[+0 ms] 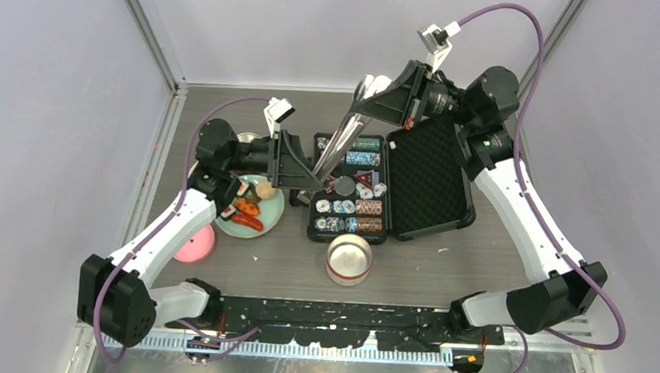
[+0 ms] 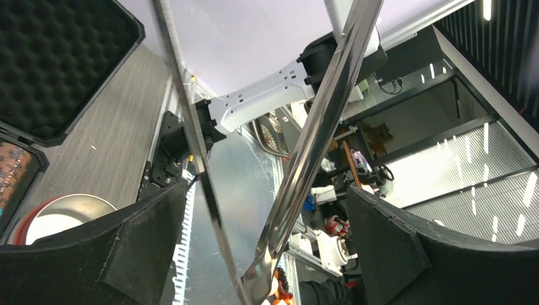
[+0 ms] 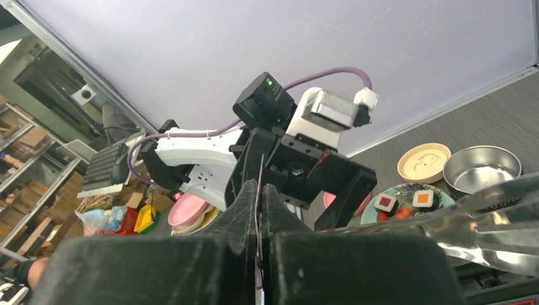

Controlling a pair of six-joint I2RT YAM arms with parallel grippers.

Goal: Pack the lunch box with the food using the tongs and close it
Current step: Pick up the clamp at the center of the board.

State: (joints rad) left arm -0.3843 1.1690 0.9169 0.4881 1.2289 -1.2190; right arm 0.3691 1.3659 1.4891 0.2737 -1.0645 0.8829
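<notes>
Long grey metal tongs aloft over black chip case, slanting high far-right to low near-left. Right gripper clenched on upper part; left gripper released, straddling lower end. Grey wood-grain table, lilac walls.

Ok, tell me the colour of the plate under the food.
The plate is mint green, clearest in the top external view.
</notes>
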